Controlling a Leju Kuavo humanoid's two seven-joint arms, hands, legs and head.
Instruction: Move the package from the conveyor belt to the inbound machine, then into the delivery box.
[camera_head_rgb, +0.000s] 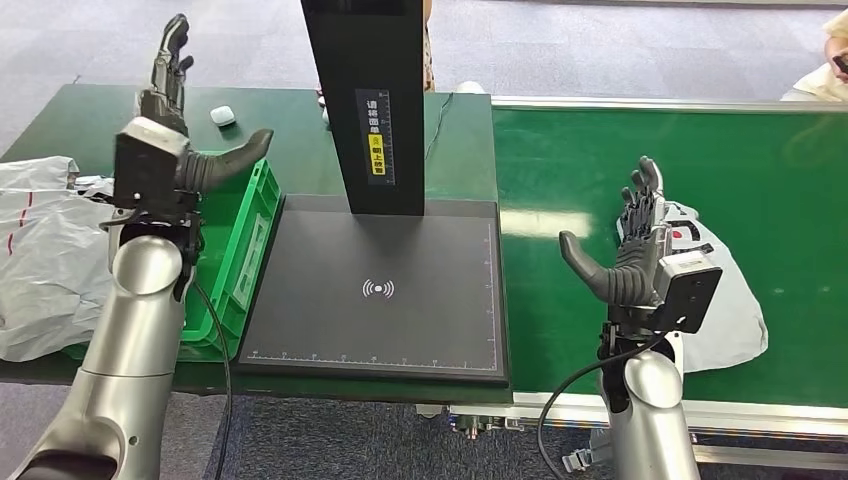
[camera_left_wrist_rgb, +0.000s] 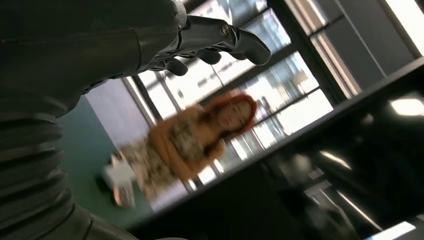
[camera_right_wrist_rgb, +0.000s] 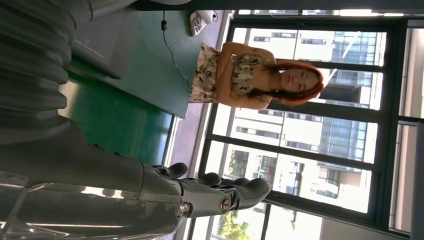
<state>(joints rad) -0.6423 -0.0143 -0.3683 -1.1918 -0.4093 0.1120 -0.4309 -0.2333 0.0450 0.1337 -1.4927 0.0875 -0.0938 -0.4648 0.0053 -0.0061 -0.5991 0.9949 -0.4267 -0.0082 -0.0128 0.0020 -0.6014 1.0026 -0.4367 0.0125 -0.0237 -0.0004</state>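
Observation:
A grey plastic mailer package (camera_head_rgb: 725, 300) with a red-and-white label lies on the green conveyor belt (camera_head_rgb: 700, 160), partly hidden behind my right hand. My right hand (camera_head_rgb: 632, 255) stands upright in front of it, fingers straight and thumb spread, holding nothing. The black inbound machine (camera_head_rgb: 380, 290) is a flat scanning plate with a tall black post, between the belt and the green delivery box (camera_head_rgb: 240, 250). My left hand (camera_head_rgb: 180, 130) is raised above the box's far end, fingers up, thumb out, empty. Its thumb (camera_left_wrist_rgb: 220, 37) shows in the left wrist view, and the right thumb (camera_right_wrist_rgb: 220, 197) in the right wrist view.
Crumpled grey and white bags (camera_head_rgb: 40, 250) lie at the left of the green table. A small white earbud case (camera_head_rgb: 222, 115) sits on the table behind the box. A person (camera_right_wrist_rgb: 260, 77) stands beyond the table's far side; another person (camera_head_rgb: 830, 60) is at the far right.

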